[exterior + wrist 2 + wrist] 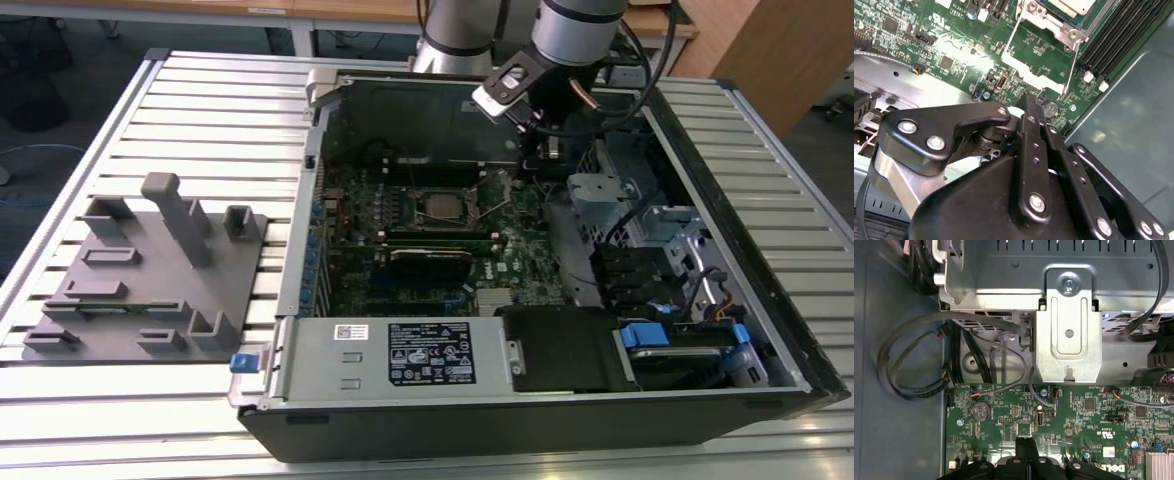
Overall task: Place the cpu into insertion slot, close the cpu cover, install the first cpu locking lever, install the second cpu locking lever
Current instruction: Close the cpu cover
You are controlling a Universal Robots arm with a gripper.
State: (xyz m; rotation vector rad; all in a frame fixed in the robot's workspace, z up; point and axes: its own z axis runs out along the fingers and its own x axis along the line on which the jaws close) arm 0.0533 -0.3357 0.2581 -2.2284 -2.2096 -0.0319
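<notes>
One arm slants steeply down into the open computer case (534, 435), its gripper (545, 150) low over the green board near the socket, jaws pressed together with nothing between them. One cpu (438, 203) lies in the single insertion slot (470, 206), and two wire levers (1074, 55) flank it in the second wrist view
</notes>
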